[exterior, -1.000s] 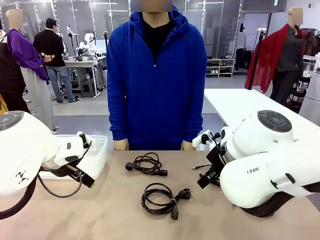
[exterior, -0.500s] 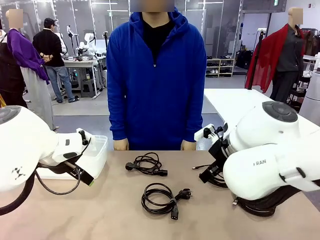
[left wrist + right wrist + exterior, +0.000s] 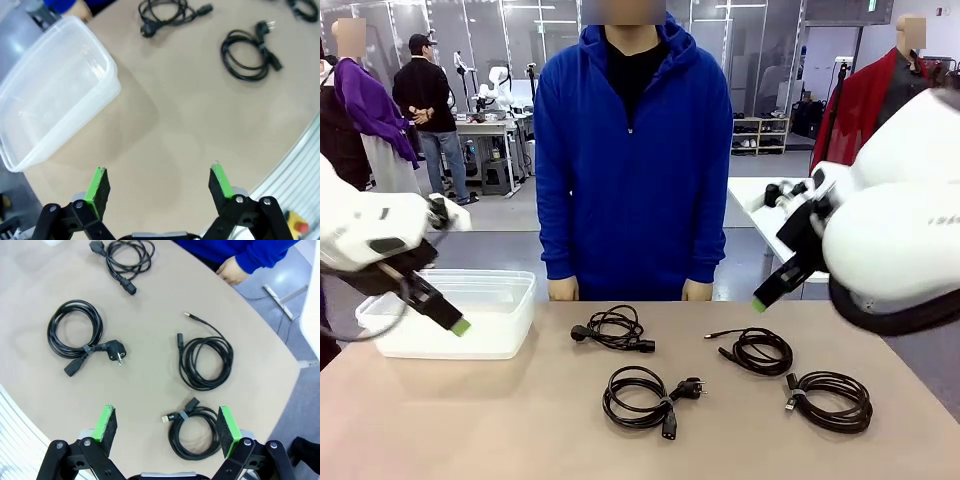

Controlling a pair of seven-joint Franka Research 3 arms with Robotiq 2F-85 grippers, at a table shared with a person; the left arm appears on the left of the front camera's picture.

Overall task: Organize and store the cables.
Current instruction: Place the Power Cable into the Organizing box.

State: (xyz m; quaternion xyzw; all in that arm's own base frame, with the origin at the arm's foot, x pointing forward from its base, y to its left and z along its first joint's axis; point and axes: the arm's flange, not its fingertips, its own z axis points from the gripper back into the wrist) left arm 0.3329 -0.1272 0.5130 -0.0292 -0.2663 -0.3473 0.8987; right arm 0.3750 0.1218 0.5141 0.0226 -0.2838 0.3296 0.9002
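A clear box (image 3: 500, 335) sits at the left of the tan surface (image 3: 470, 420), with a person (image 3: 632, 150) in blue at the far side. The cables (image 3: 615, 327), four coils, lie in the middle and at the right. The left pincer (image 3: 157, 175) and the right pincer (image 3: 166, 412) hang above, fingers wide apart.

Four coiled cables (image 3: 613, 328) (image 3: 638, 397) (image 3: 757, 351) (image 3: 830, 400), one clear plastic bin (image 3: 502, 330), two robot hands (image 3: 159, 182) (image 3: 166, 425), one person (image 3: 632, 160).

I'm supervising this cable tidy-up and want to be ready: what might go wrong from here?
1. The black coiled cable with a thin free end shows no visible tie, so it may unwind when lifted.
2. The tangled black power cable lies close to the person's hand; reaching for it might come near that hand.
3. The translucent white plastic bin sits far left, a long carry from that first cable.
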